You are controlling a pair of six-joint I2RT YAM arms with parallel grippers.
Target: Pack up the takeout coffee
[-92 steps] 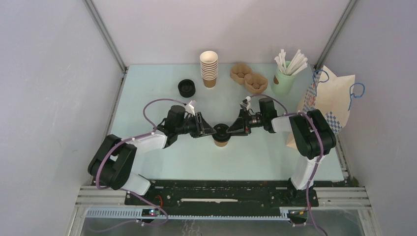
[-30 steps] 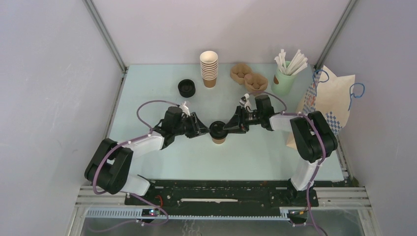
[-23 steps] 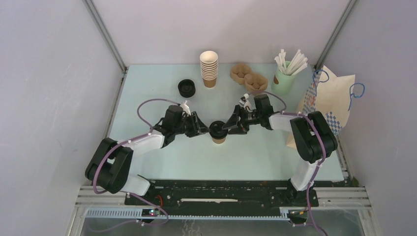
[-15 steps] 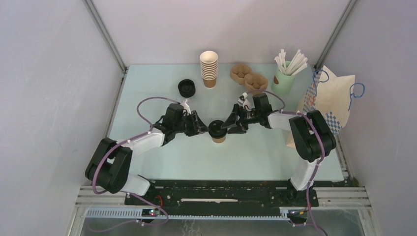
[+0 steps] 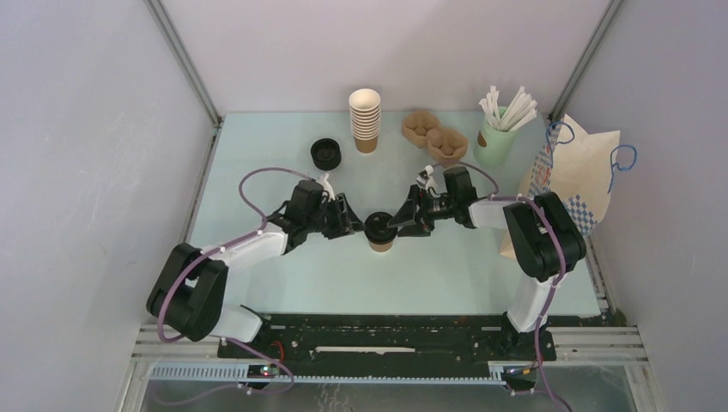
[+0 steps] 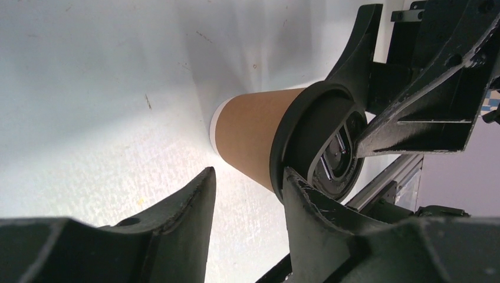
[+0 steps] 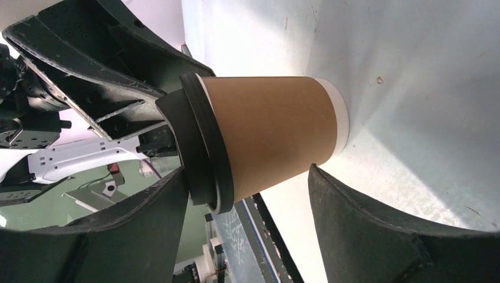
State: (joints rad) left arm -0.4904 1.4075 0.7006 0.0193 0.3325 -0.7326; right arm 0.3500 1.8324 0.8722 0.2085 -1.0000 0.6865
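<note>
The takeout coffee, a brown kraft cup (image 5: 379,241) with a black lid (image 5: 377,227) on it, stands upright mid-table. It shows in the left wrist view (image 6: 250,141) and the right wrist view (image 7: 271,132). My left gripper (image 5: 353,225) is open at the cup's left, and one fingertip (image 6: 295,183) touches the lid rim (image 6: 283,147). My right gripper (image 5: 401,221) is open at the cup's right. Its fingers (image 7: 330,194) both stand to the right of the cup, one (image 7: 171,200) against the lid (image 7: 203,147).
At the back stand a stack of kraft cups (image 5: 365,120), a stack of black lids (image 5: 326,154), two brown pulp trays (image 5: 435,136) and a green cup with white straws (image 5: 496,137). A paper bag with blue handles (image 5: 573,176) stands at the right edge.
The cup, both grippers beside it, has shifted slightly left and away. My left gripper has drawn back from over the lid to its left side.
</note>
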